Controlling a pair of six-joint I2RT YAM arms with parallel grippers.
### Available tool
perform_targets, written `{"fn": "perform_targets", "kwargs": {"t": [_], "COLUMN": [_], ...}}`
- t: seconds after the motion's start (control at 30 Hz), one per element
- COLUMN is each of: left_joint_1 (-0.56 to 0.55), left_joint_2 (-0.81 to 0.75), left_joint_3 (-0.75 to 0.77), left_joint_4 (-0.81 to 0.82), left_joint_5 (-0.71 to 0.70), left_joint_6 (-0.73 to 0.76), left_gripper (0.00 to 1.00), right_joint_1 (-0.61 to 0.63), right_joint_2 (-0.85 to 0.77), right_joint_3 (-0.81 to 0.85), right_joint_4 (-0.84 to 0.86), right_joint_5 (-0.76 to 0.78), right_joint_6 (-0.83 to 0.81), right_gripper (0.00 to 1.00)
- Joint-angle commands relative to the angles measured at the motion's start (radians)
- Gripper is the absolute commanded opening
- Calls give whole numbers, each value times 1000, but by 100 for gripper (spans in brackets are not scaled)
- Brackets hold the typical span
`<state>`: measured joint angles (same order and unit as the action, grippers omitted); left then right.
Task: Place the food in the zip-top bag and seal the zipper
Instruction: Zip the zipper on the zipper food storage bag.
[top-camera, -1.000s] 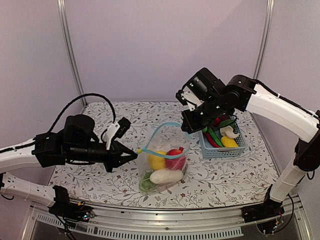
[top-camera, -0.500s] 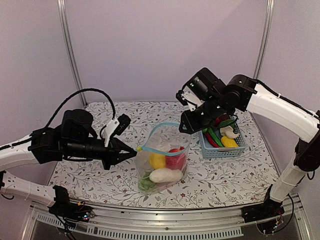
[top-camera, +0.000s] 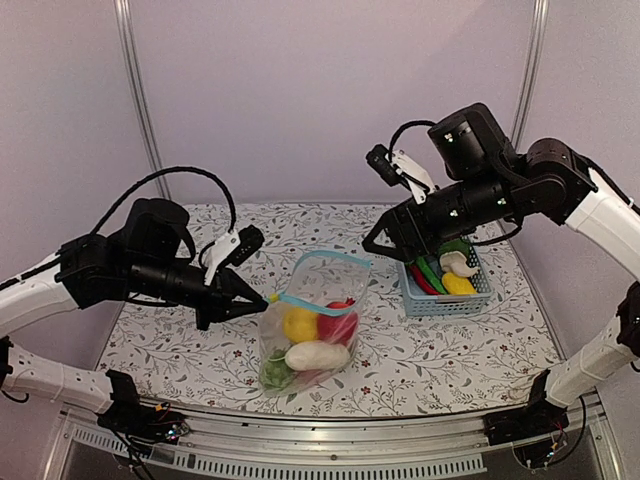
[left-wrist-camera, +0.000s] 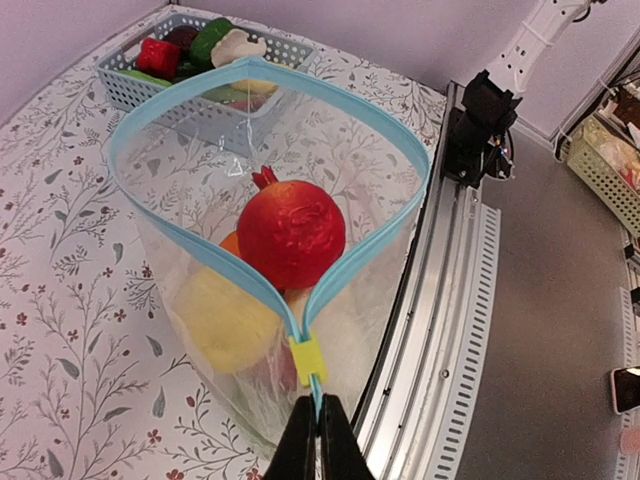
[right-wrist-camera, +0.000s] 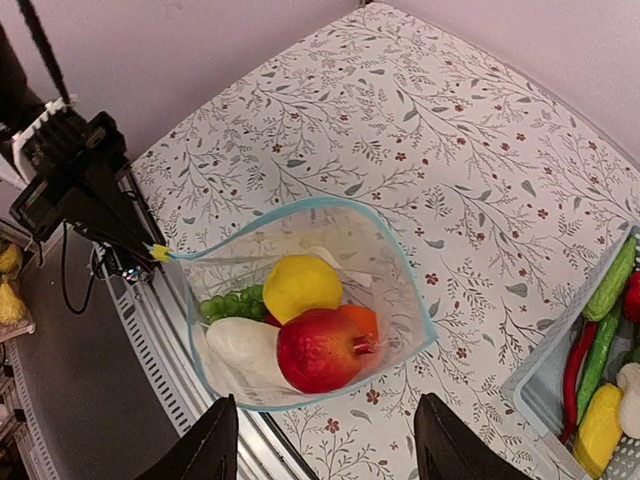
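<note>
The zip-top bag (top-camera: 300, 340) stands open on the table. Inside it lies food: a yellow lemon (right-wrist-camera: 300, 285), a red fruit (right-wrist-camera: 322, 350), a white radish (right-wrist-camera: 240, 345), an orange (right-wrist-camera: 362, 320) and a green bunch (right-wrist-camera: 230, 303). My left gripper (top-camera: 262, 300) is shut on the end of the light blue zipper (left-wrist-camera: 262, 290), just behind the yellow slider (left-wrist-camera: 308, 358). My right gripper (right-wrist-camera: 332, 440) hangs open above the bag's mouth, to its right, with nothing between its fingers.
A light blue mesh basket (top-camera: 445, 298) at the right holds more toy vegetables, among them a red and a green pepper. The table's metal front rail (left-wrist-camera: 440, 330) runs close beside the bag. Both arms' bases sit at the near edge.
My right gripper opened and lifted up and away from the bag's far rim. The bag and my left gripper shifted a little to the left.
</note>
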<state>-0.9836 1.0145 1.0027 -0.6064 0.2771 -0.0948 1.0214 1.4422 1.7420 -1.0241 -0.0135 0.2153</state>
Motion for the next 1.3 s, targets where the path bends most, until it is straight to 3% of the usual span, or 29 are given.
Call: {"fn": "perform_targets", "kwargs": {"t": [0.0,0.27,0.57,1.27], "left_joint_1": [41,72,74,80], "left_joint_2": [-28,-75,-75,-88], "left_joint_3": [-17,-55,-62,-76], "left_joint_4": [11,42,53,76], "left_joint_5": [99,136,136,155], "left_joint_6": [41,22,5,-15], "left_gripper": [0,0,0,0], "right_joint_1": [97,176,187,164], "right_joint_2": [12,97,192,308], "right_joint_3": [-14,-31,-44,-63], "right_joint_4": [111,303,458,521], "right_joint_5": [-137,-230,-346,-460], "right_joint_6": [-109,-186,-234,-283], "right_gripper": [60,58,57,48]}}
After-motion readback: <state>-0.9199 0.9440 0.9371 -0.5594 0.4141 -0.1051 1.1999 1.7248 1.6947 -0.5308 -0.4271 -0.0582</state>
